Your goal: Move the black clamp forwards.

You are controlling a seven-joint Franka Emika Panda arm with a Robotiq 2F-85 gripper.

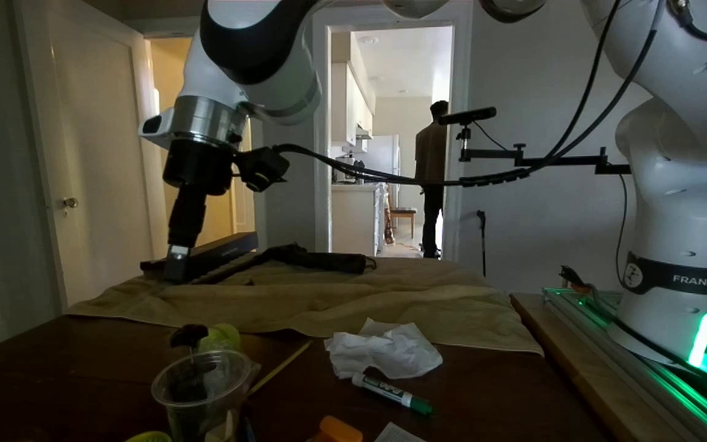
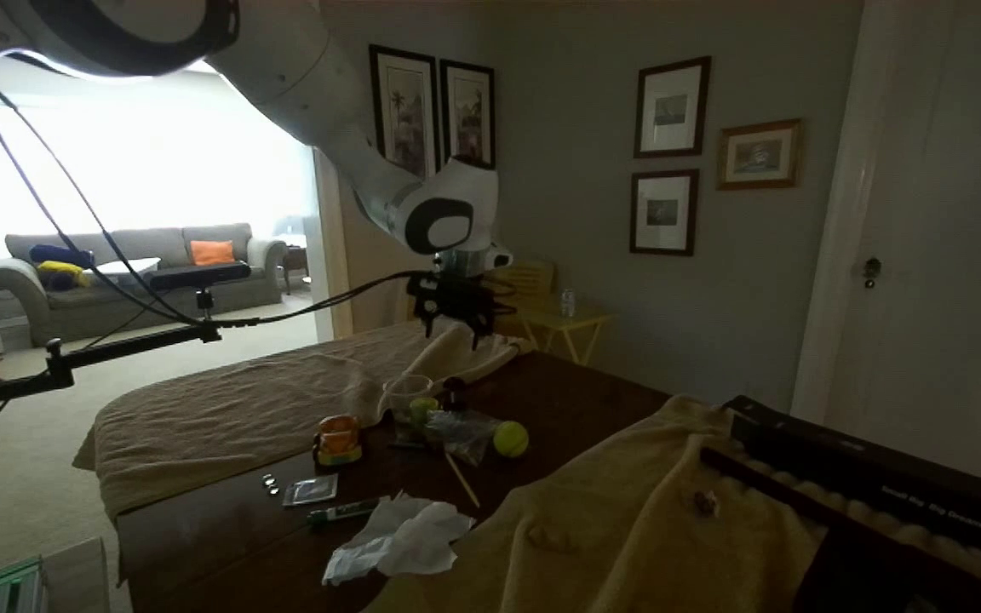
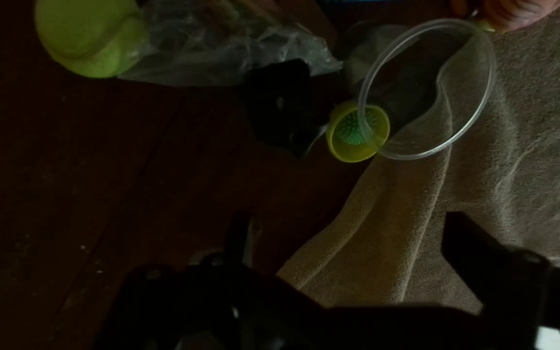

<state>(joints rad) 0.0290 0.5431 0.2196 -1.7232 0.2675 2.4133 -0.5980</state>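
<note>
The black clamp point(image 3: 280, 104) is a small dark shape on the dark wooden table, between a clear plastic bag and a small yellow cup in the wrist view. In an exterior view, the clamp point(image 2: 454, 392) stands behind the bag, beside the clear plastic bowl point(image 2: 408, 388). In an exterior view, its dark top point(image 1: 189, 336) shows above the clear bowl's rim point(image 1: 160, 393). My gripper point(image 3: 348, 226) is open, with its fingers wide apart and nothing between them. In both exterior views, the gripper point(image 1: 177, 267) point(image 2: 454, 336) is above the table, higher than the clamp and apart from it.
The yellow-green ball point(image 2: 511, 439), bag point(image 2: 461, 432), yellow cup point(image 3: 358, 133) and clear bowl surround the clamp. A beige cloth point(image 3: 396, 233) covers part of the table. A wooden stick point(image 2: 461, 481), crumpled tissue point(image 2: 405, 536), marker point(image 1: 390, 393) and orange object point(image 2: 338, 440) lie nearby.
</note>
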